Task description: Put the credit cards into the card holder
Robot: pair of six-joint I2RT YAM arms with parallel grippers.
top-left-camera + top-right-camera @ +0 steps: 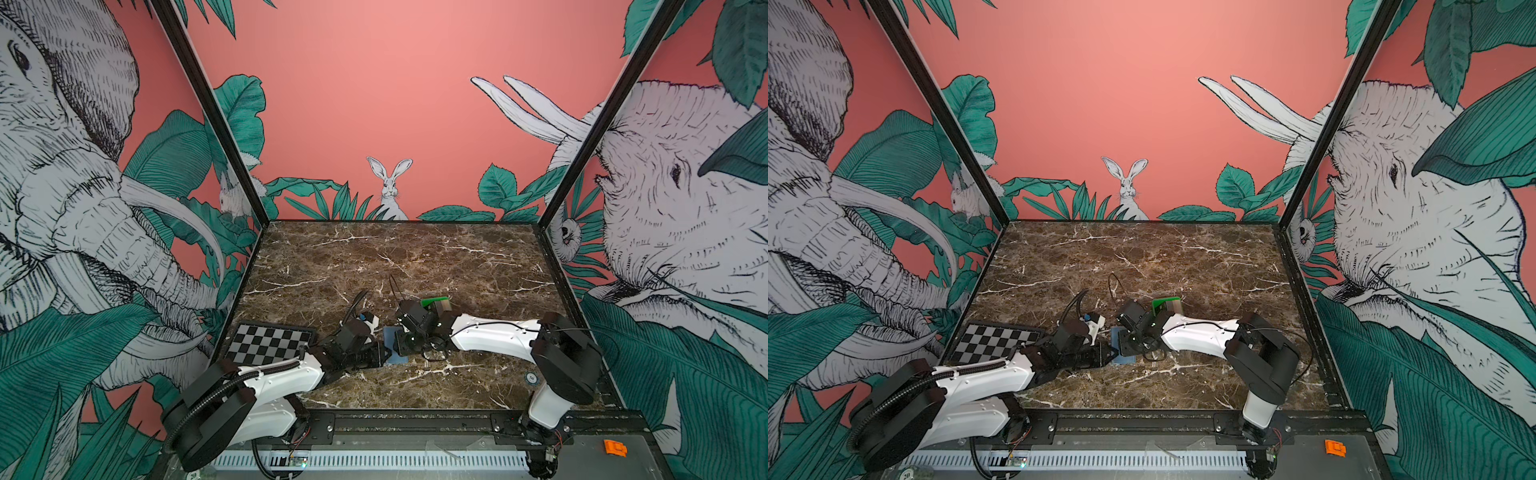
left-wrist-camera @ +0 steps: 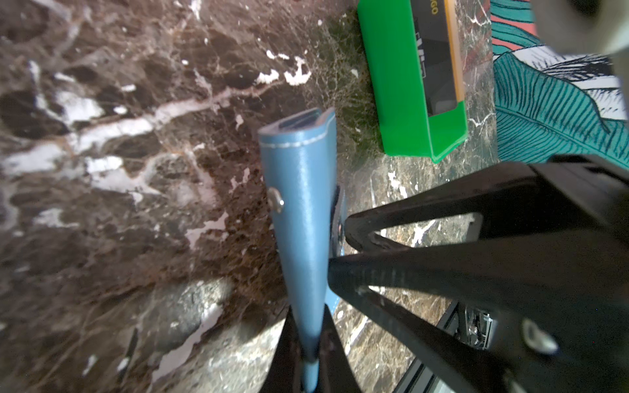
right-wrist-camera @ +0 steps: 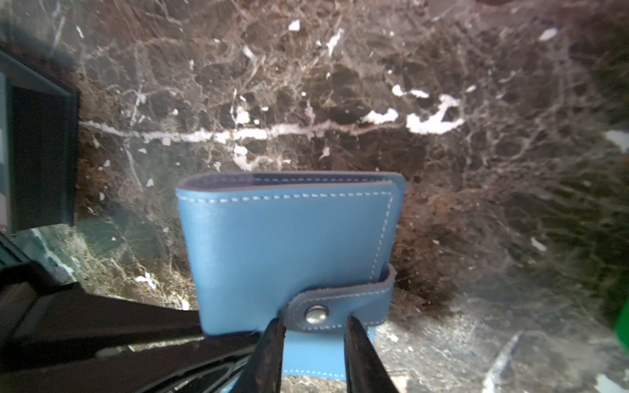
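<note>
Item: card holder (image 3: 289,245), slate-blue with white stitching, folded shut, snap tab (image 3: 337,311) fastened; located near the front middle of the marble table (image 1: 374,257), between the two arms; left gripper (image 2: 308,335) clamped on one edge of it, holding it edge-on; right gripper (image 3: 313,323) parted, a finger on either side of the snap stud; credit cards (image 2: 434,51), a black lettered one with a tan edge beside it, lying in the green tray (image 2: 391,85) just beyond; checkerboard plate (image 1: 266,343) at front left, well apart
</note>
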